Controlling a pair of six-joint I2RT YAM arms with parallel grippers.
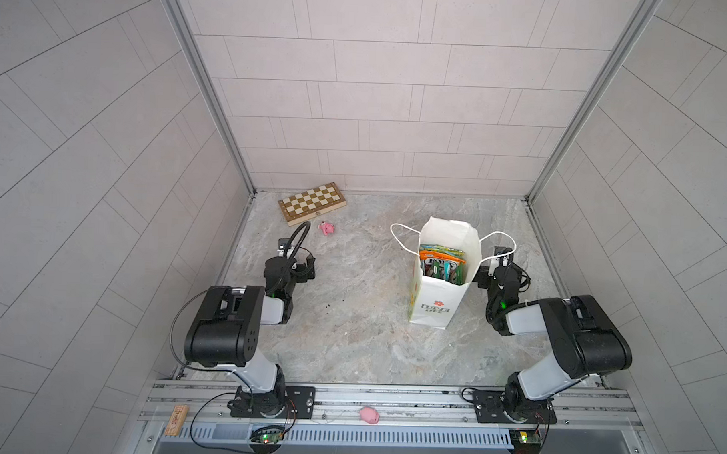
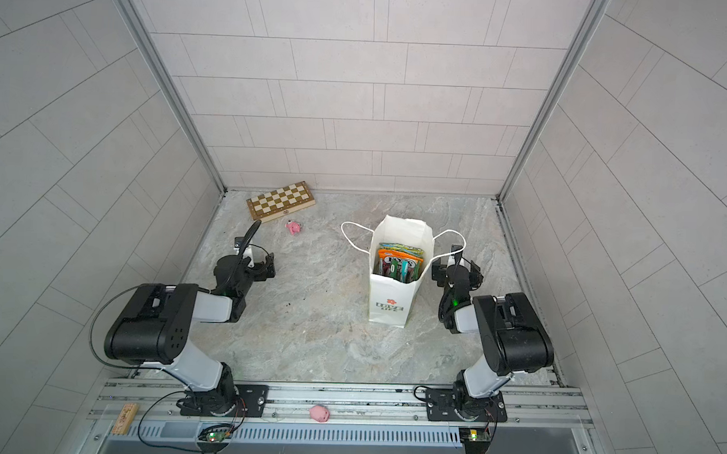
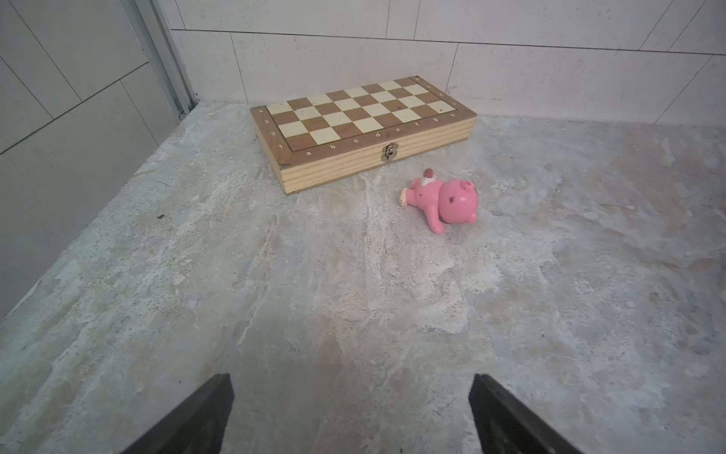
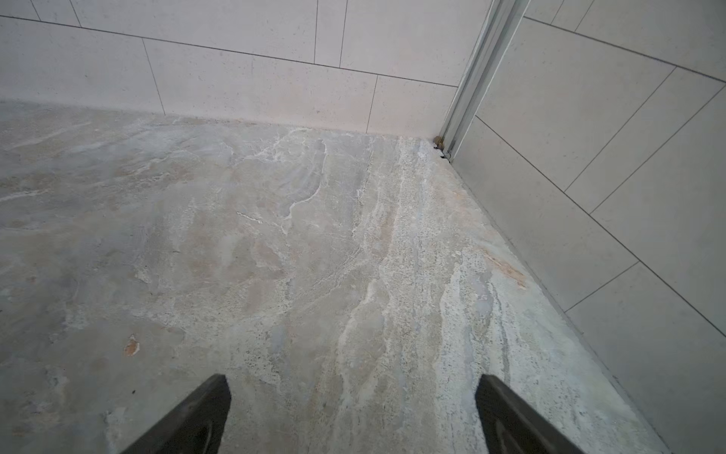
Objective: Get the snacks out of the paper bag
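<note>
Snacks [image 1: 441,265] sit in paper bag [image 1: 434,307] beside spread right gripper [image 4: 351,378]; left gripper [image 3: 351,378] spread too.

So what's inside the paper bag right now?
The paper bag stands upright and open, with the snacks packed inside: orange, green-yellow and teal packet tops show in both top views. Their lower parts and exact count are hidden by the bag's walls.

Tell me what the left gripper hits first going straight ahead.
Likely the chess box, nearly dead ahead of the left gripper; the nearer pig sits off-line, but a jaw might clip it first.
</note>
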